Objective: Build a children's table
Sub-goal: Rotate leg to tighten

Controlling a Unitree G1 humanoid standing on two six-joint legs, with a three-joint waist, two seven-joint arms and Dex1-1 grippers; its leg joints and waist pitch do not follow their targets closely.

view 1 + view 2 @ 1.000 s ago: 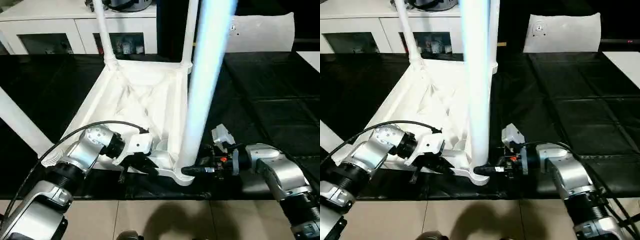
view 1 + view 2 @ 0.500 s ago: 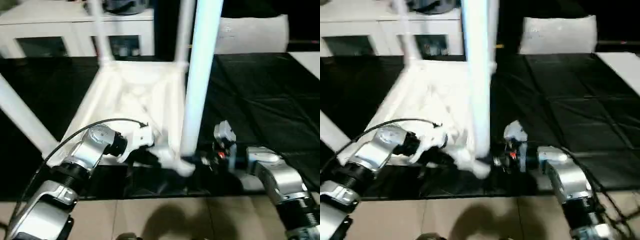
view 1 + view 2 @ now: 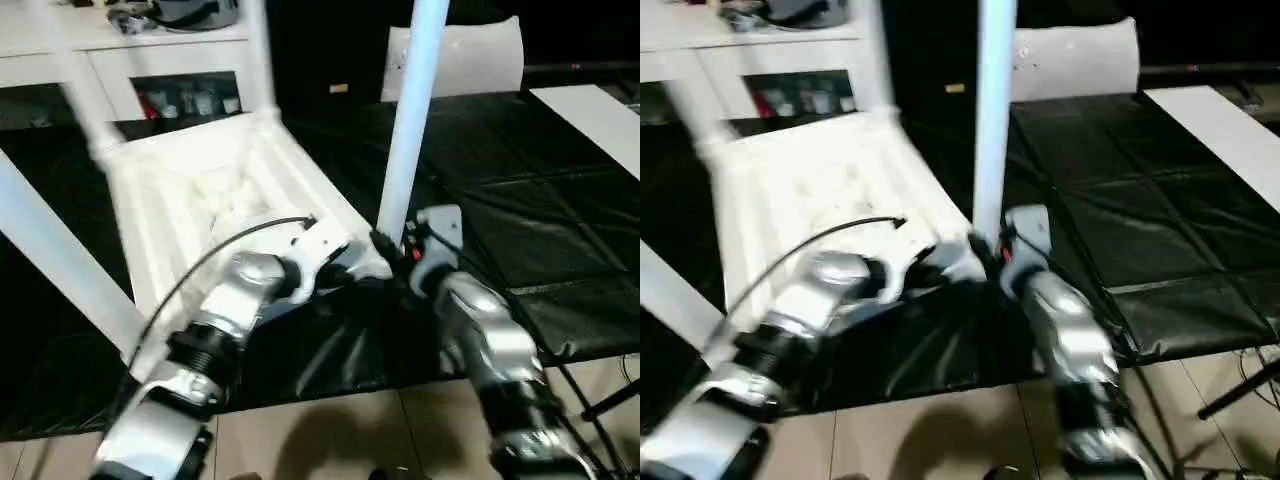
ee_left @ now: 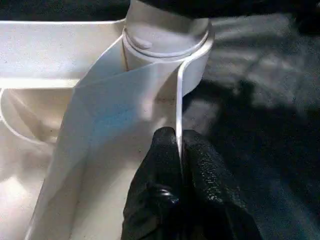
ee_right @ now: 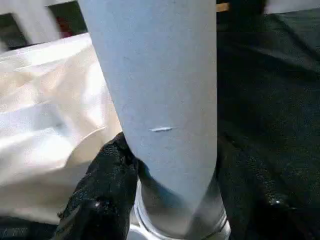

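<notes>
White plastic tabletop lies underside-up on the black-covered work table, so its corner sockets face upward for legs. Left gripper pinches the tabletop's thin rim at six o'clock, likely steadying it. Right gripper clasps the nearest leg just above its socket. White cabinet stands at twelve o'clock.

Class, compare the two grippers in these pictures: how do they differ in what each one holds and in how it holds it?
The left gripper pinches a thin rib wall of the tabletop near a corner socket, its fingers almost together. The right gripper clasps the thick round leg standing in that socket, its fingers spread wide on either side. The left holds a flat part; the right an upright tube. Both grip the same corner with black fingers.
</notes>
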